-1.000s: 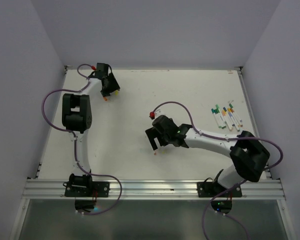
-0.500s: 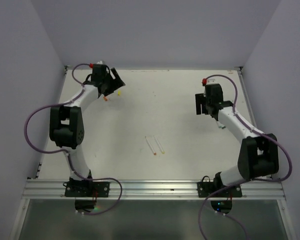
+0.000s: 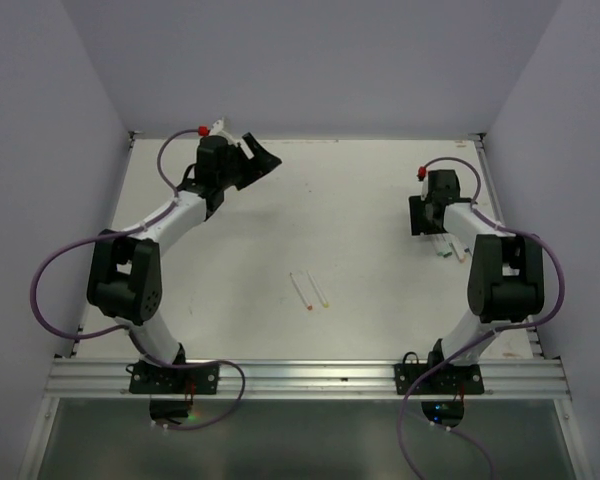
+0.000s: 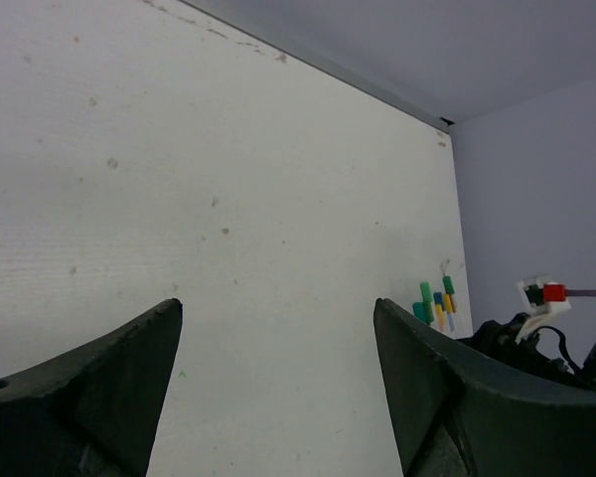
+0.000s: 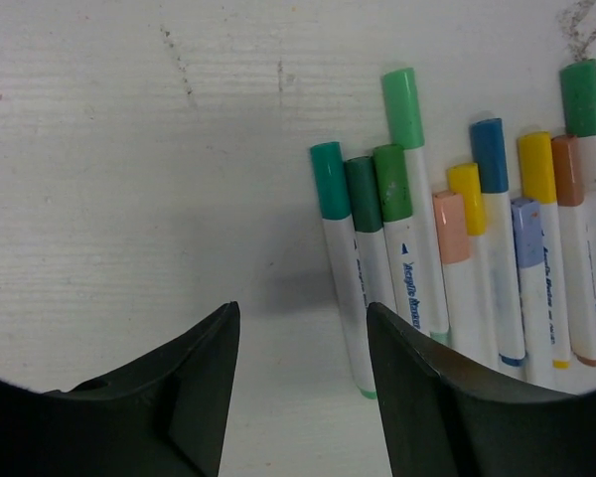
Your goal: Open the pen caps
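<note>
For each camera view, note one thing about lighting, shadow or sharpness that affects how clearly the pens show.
Right wrist: pens sharp and evenly lit, a soft shadow on the table beside them. Left wrist: dark left fingers fill the foreground, pens tiny and indistinct. Top: flat, even light; the right arm hides most pens.

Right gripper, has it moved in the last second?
Yes. The right gripper went from mid-table rightward and farther back, now over the pens near the table's right edge.

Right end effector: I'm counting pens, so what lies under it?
A row of capped white pens lies on the table. One finger covers several barrels' lower ends, so those are hidden.
</note>
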`<state>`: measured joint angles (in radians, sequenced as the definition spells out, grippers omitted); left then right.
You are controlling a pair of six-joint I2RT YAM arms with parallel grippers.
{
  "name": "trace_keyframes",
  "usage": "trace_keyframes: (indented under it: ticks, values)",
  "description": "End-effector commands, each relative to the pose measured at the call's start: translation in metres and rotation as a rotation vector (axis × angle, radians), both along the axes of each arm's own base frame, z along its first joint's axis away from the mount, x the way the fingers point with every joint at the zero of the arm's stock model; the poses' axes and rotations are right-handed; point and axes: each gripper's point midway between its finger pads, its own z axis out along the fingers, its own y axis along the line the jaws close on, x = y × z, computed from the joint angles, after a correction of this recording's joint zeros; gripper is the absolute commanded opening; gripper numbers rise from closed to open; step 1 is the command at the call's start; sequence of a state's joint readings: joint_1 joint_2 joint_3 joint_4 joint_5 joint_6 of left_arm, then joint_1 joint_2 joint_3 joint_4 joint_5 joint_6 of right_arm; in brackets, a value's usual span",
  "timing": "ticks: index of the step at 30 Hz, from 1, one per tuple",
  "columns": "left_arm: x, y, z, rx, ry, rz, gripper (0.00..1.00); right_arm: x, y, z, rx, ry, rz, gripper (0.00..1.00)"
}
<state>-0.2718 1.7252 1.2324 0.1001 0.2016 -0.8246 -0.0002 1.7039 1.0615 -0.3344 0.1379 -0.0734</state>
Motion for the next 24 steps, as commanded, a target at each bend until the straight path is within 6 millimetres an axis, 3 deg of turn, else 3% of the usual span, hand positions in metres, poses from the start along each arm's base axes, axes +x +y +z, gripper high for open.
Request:
trace_keyframes:
  ticks: [1,24]
  values:
    - [-0.004,-0.015,0.039,-0.062,-0.106,-0.041,0.80,0.012,0.008,0.004,0.020,-0.030,0.049,0.57]
    - [-0.013,-0.018,0.046,-0.059,-0.129,-0.072,0.79,-0.008,-0.018,-0.030,-0.017,0.039,-0.059,0.52]
